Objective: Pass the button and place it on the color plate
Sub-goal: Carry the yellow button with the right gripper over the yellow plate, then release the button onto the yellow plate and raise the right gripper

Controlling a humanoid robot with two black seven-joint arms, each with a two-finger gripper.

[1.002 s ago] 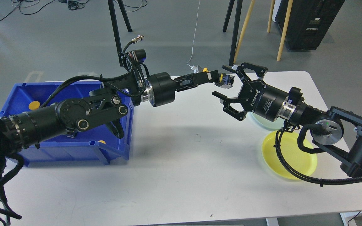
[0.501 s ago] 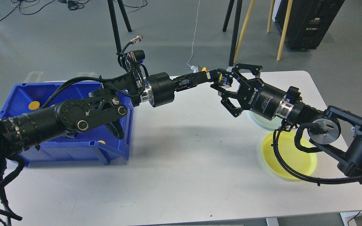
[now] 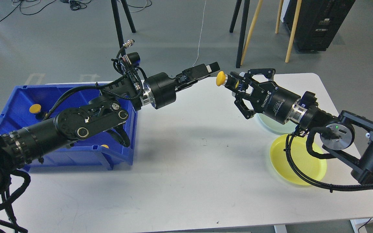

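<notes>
My right tool [image 3: 235, 84] is clamped on the yellow-capped plastic push button [image 3: 221, 79] by its stiff body; light, smooth, likely slippery. My left tool [image 3: 210, 68] looks empty; cannot tell its gap.

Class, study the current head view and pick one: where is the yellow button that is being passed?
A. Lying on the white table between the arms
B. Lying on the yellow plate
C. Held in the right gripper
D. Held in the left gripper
C: the yellow button sits clamped at the tip of the right gripper, while the left gripper is apart from it and holds nothing.
</notes>
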